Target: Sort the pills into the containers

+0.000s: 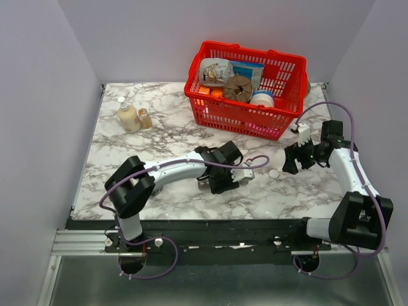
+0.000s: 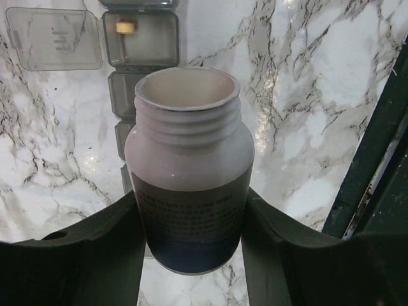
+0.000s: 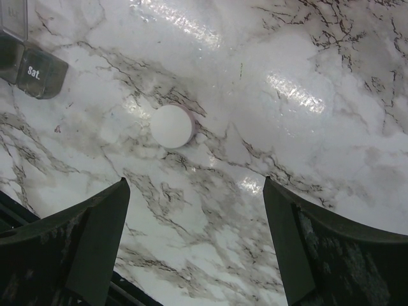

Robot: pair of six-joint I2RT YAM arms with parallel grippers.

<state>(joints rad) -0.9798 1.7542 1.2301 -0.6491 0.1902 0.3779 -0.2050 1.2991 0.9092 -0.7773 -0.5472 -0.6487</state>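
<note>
My left gripper (image 2: 191,201) is shut on an open white pill bottle (image 2: 188,159) with a dark label, held tilted over the marble table. Behind the bottle lies the dark grey strip of containers (image 2: 140,41); one lid (image 2: 54,38) stands open and a small pale pill (image 2: 125,27) lies in one compartment. In the top view the left gripper (image 1: 223,173) sits at mid-table beside the strip (image 1: 247,173). My right gripper (image 3: 194,185) is open and empty above a white round cap (image 3: 172,125). The strip's "Sat." end (image 3: 41,73) shows at its left. From above the right gripper (image 1: 294,159) is right of the cap (image 1: 274,173).
A red plastic basket (image 1: 280,124) full of items stands at the back right. A round tin (image 1: 308,88) peeks out behind it. Two small bottles (image 1: 132,116) stand at the back left. The table's dark front edge (image 2: 366,159) shows at right in the left wrist view.
</note>
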